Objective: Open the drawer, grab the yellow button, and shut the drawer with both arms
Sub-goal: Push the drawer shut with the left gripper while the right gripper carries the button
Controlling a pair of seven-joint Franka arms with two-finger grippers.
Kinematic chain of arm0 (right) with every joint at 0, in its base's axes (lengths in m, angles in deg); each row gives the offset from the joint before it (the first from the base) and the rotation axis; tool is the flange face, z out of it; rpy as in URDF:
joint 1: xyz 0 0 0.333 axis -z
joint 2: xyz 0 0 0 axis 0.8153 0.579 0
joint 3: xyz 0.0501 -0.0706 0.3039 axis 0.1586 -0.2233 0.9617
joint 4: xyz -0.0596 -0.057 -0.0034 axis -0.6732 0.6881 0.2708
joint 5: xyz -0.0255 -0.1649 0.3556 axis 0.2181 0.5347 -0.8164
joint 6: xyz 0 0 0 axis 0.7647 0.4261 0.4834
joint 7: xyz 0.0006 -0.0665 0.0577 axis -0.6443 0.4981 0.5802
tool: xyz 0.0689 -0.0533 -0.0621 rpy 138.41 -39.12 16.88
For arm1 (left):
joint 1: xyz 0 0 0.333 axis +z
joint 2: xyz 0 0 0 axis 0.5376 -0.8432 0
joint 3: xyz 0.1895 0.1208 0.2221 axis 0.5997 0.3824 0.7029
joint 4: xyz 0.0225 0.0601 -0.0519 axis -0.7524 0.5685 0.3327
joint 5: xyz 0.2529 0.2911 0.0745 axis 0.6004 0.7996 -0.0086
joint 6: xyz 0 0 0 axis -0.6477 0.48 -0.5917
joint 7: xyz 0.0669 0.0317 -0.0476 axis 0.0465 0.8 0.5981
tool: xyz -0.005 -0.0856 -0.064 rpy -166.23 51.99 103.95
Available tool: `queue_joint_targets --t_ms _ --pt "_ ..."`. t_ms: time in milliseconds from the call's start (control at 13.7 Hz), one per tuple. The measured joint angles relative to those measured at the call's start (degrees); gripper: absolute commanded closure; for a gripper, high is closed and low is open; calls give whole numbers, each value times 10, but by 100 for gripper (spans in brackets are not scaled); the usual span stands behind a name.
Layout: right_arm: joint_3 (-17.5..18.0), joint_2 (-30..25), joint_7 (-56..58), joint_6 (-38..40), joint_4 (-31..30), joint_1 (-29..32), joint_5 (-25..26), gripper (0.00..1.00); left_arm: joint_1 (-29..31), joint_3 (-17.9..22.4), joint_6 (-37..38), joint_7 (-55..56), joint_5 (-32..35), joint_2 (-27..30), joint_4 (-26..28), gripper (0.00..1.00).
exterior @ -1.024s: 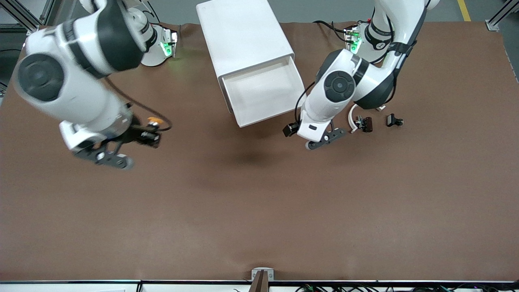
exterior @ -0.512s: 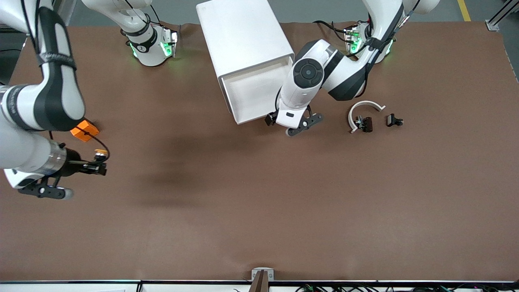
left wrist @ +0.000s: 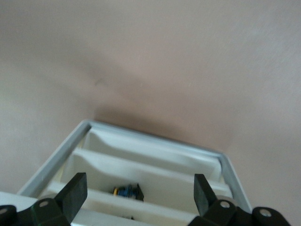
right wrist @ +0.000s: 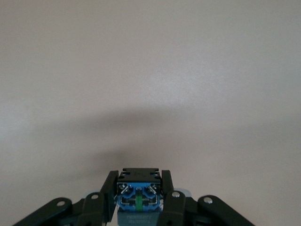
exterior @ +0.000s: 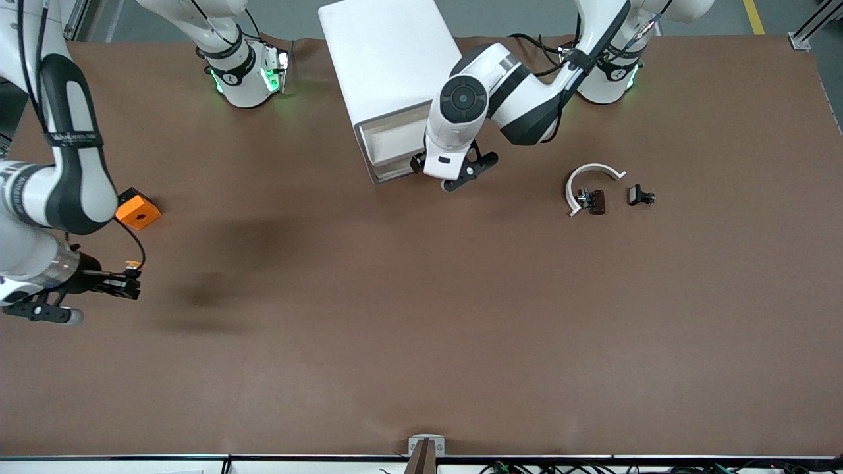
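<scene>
Front view: we see the drawer [exterior: 388, 148] only partly out of the white cabinet [exterior: 388, 59], most of it pushed in. The left gripper [exterior: 454, 176] sits at the drawer's front, at the corner toward the left arm's end. We can't read its jaws here. The right gripper [exterior: 128, 284] hangs over bare bench [exterior: 421, 316] at the right arm's end, with the button [exterior: 132, 265] in its jaws. An orange block [exterior: 137, 211] lies on the bench close by. A white arc [exterior: 589, 179] with black clips [exterior: 596, 201] lies toward the left arm's end.

Left wrist view: jaws wide apart, nothing between them. The cabinet's open drawer, divided into compartments, lies just ahead, a small blue part [left wrist: 127, 191] in one.

Right wrist view: jaws clamped on the button [right wrist: 139, 193], its blue-black body showing between the fingers [right wrist: 111, 194], bare bench beneath.
</scene>
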Motion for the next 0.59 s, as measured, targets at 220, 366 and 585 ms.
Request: queue_joint_targets --t_ms 220,366,585 --pt "3 24 0 -81 -76 0 1 100 -1 -21 1 45 -17 -11 2 0" --pt "4 39 0 -96 -92 0 1 100 -9 -26 1 74 -24 -18 1 0" --pt "5 51 0 -99 -94 0 3 100 -15 -26 1 92 -25 -19 1 0"
